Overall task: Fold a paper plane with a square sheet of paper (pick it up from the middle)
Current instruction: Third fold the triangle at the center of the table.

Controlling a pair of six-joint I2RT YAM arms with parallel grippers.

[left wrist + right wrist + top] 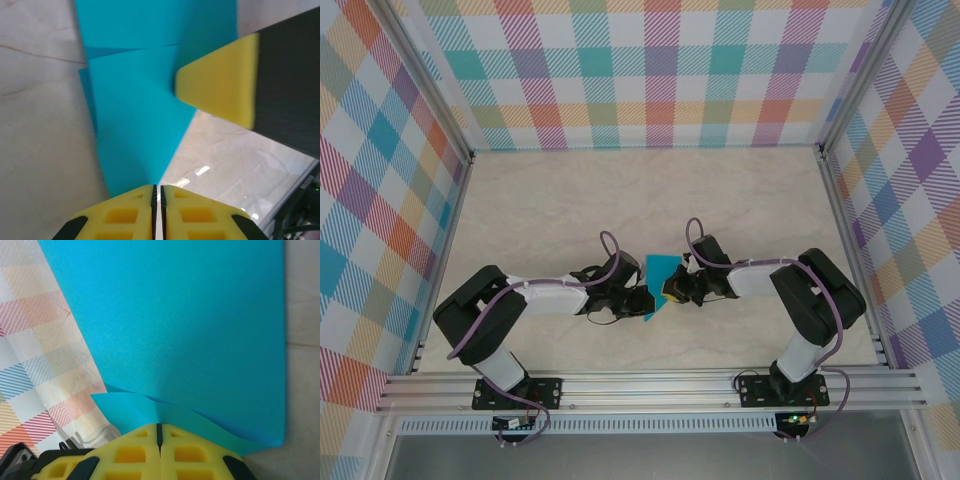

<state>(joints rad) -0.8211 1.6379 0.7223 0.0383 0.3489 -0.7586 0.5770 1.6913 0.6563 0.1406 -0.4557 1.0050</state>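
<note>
The paper plane point(658, 280) is teal-blue paper folded into a layered shape that tapers to a point, and it is held by my right gripper at the table's middle front. My left gripper point(158, 189) is slightly open at its pointed tip; in the left wrist view the paper plane point(135, 115) widens away from the jaws, with a crease across it. My right gripper point(159, 427) is shut on the edge of the paper plane point(180, 325), where a lower layer curls out. In the top view the left gripper point(642, 300) and right gripper point(672, 290) nearly meet.
The beige marble-pattern table point(620, 200) stretches behind the arms, enclosed by plaid walls point(650, 70) and aluminium frame rails point(650, 385). A yellow finger point(220, 85) of the right gripper sits close over the paper in the left wrist view.
</note>
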